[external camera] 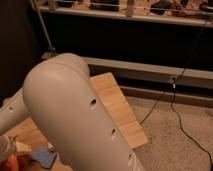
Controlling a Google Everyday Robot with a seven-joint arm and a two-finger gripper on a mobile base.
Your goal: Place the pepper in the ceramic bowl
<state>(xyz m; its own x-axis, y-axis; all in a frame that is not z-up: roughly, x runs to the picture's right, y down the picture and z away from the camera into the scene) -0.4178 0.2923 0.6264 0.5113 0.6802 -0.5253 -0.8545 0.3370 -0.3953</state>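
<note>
One arm (75,115), one table (119,107), one blue cloth (43,156), perhaps two cables (161,101)

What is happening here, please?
A robot arm fills about a third of the camera view and hides much of a wooden table. The gripper is out of view, so nothing shows it holding anything. At the bottom left lie a blue cloth and something orange, too cropped to identify. The pepper and the ceramic bowl cannot be made out.

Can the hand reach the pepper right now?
Doubtful, and I can't confirm it. The hand is out of view, and the arm hides most of the table. Only an orange patch beside the blue cloth shows: pepper or bowl, unclear.
</note>
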